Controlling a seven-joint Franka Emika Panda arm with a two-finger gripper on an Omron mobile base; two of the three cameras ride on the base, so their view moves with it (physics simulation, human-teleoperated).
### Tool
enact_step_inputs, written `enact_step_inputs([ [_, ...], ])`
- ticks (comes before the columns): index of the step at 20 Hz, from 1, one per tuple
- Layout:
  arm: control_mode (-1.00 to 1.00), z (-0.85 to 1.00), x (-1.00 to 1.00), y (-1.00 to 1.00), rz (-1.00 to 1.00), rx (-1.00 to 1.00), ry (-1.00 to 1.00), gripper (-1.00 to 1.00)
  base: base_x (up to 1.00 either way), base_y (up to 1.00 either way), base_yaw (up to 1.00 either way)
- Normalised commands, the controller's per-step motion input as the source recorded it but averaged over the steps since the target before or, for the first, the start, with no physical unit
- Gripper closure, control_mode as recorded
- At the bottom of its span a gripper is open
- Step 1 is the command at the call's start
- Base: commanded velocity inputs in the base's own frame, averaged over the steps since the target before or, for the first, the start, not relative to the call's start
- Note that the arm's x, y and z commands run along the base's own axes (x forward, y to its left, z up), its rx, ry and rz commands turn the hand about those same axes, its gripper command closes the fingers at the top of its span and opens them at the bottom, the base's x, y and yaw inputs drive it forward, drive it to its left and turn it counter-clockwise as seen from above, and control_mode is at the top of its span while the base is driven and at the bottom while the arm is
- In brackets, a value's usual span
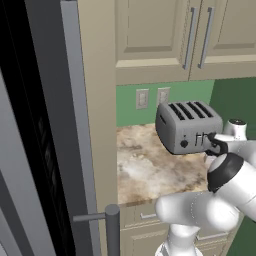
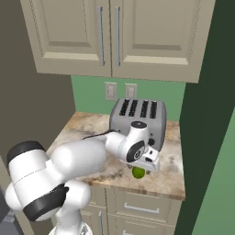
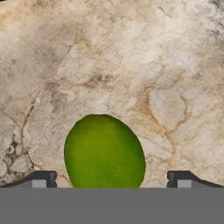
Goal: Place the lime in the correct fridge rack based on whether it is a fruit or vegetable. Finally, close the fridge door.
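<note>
Marble tabletop (image 2: 87,126) carries one toaster (image 2: 137,114) and, just before it, one lime (image 3: 104,152) between the wide-open, empty gripper (image 3: 111,178).

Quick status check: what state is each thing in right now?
lime: on the counter, between the fingers, not gripped
gripper: open, low over the lime
toaster: upright at the back, slots empty
upper cabinets: doors shut
drawers: shut

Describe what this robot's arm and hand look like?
The arm is made of smooth, rounded, glossy white segments, with black bands at the joints. Its hand is a blocky white piece with dark parts, ending in two small dark fingertips with pale grey pads.
</note>
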Motion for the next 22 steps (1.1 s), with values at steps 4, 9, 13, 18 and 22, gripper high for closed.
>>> enact_step_inputs([
  [4, -1.00, -0.29, 0.00, 0.01, 0.00, 0.00, 0.00, -1.00, 0.00, 0.00, 0.00],
  [9, -1.00, -0.37, 0.00, 0.00, 0.00, -0.01, 0.00, -1.00, 0.00, 0.00, 0.00],
  [13, -1.00, -0.09, 0.01, 0.00, 0.00, 0.00, 0.00, 1.00, 0.00, 0.00, 0.00],
  [18, -1.00, 0.02, -0.06, 0.05, 0.00, 0.00, 0.00, 1.00, 0.00, 0.00, 0.00],
  [22, -1.00, 0.45, -0.56, 0.34, 0.00, 0.00, -0.12, 1.00, 0.00, 0.00, 0.00],
])
